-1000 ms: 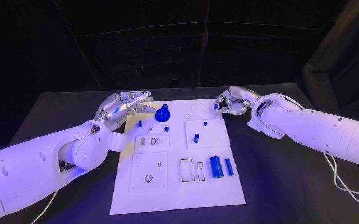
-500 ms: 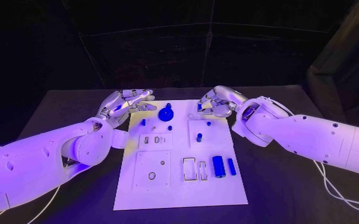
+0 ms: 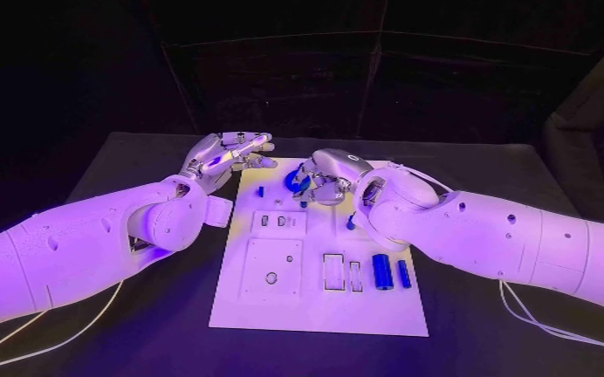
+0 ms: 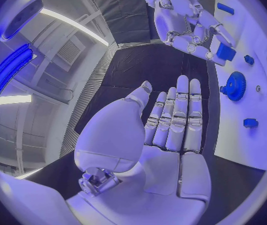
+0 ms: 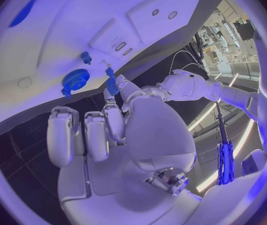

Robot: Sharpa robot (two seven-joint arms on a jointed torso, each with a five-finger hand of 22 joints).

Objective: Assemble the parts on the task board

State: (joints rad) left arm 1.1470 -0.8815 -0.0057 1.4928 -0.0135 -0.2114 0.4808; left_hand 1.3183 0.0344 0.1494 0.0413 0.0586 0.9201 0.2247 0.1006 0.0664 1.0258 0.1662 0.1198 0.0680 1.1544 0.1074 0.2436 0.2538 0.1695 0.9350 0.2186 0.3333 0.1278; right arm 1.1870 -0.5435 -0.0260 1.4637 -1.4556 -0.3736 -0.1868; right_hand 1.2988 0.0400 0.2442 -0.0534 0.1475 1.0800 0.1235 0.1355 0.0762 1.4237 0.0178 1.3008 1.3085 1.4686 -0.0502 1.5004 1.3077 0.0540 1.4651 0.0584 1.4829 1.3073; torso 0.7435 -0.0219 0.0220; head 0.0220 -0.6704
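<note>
Blue part pinched by right hand fingers

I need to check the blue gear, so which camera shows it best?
The left wrist view: the blue gear lies unobstructed on the task board. The right wrist view shows it smaller; in the head view the right hand partly covers it.

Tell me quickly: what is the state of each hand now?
Left hand: open, fingers straight, holding nothing.
Right hand: pinching a small blue plastic part over the white task board.
</note>
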